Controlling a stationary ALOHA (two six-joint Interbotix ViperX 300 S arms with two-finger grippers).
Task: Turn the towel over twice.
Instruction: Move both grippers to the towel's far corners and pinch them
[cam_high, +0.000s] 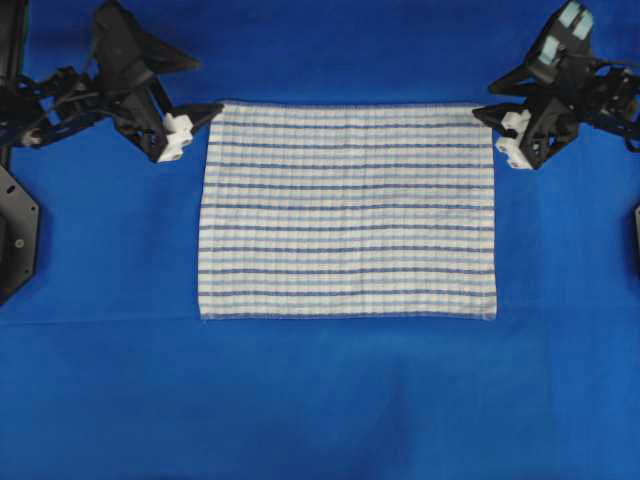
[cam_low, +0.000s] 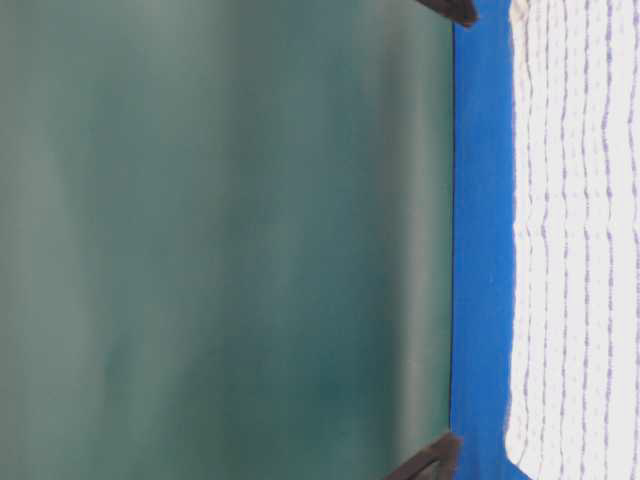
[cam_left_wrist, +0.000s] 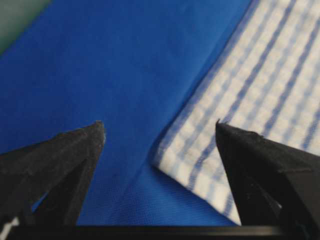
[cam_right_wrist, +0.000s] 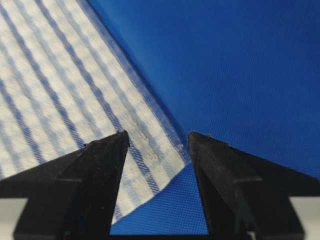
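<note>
Smooth plain blue cloth covering (cam_high: 320, 400) on the table carries the large rectangular white woven towel with thin blue stripes (cam_high: 348, 210), flat, long axis left-right in the overhead view. Black fingers (cam_left_wrist: 70, 165) of the left gripper (cam_high: 205, 112) and right gripper (cam_high: 488, 115) are released at the far corners.

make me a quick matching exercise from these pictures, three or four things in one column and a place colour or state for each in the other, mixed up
Column one:
1. towel
2. left gripper
3. right gripper
4. table covering

Column two:
A. plain solid blue
B. open, at the towel's upper-left corner in the overhead view
C. lying flat, white with blue stripes
D. open, at the towel's upper-right corner in the overhead view

Pairs: 1-C, 2-B, 3-D, 4-A
</note>
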